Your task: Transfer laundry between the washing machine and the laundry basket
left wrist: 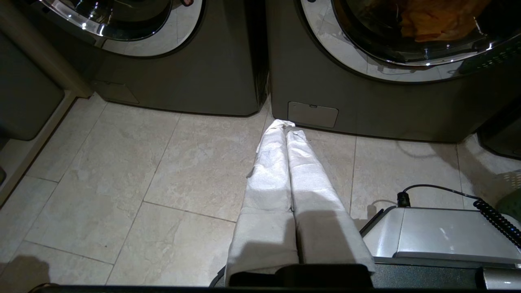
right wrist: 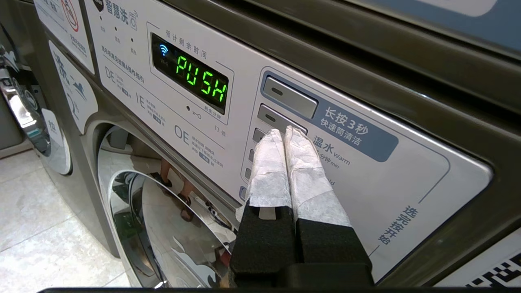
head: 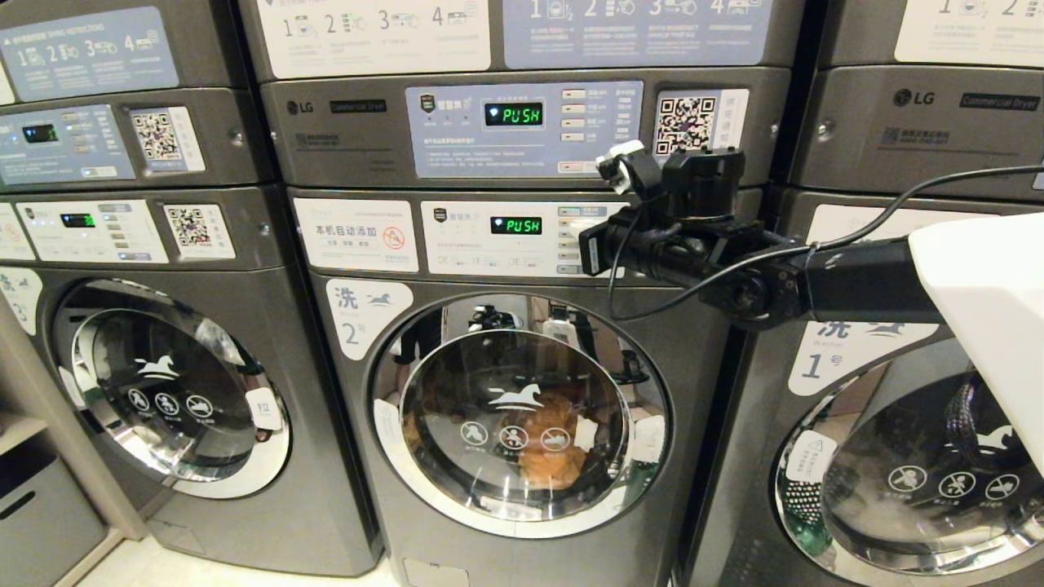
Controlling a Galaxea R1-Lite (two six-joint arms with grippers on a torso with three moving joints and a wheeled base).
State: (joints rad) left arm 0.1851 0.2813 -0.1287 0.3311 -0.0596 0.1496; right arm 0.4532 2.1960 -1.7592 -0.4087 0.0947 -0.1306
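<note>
The washing machine [head: 522,424] labelled 2 fills the middle of the head view. Its round door [head: 522,416] is closed, with orange laundry [head: 548,444] behind the glass. My right gripper [head: 589,244] reaches in from the right to the control panel. In the right wrist view it [right wrist: 283,132] is shut and empty. Its white-wrapped fingertips sit on the column of grey buttons [right wrist: 281,118], right of the green PUSH display [right wrist: 199,81]. My left gripper [left wrist: 285,124] hangs low, shut and empty, pointing at the floor before the machine's base. The laundry basket shows only as a green sliver [left wrist: 513,205].
A like machine labelled 3 [head: 171,383] stands left and one labelled 1 [head: 897,456] right. Dryers [head: 522,122] are stacked above. A grey cabinet [head: 41,505] sits at far left. My own base [left wrist: 439,234] with a coiled cable lies over the pale tiled floor [left wrist: 122,183].
</note>
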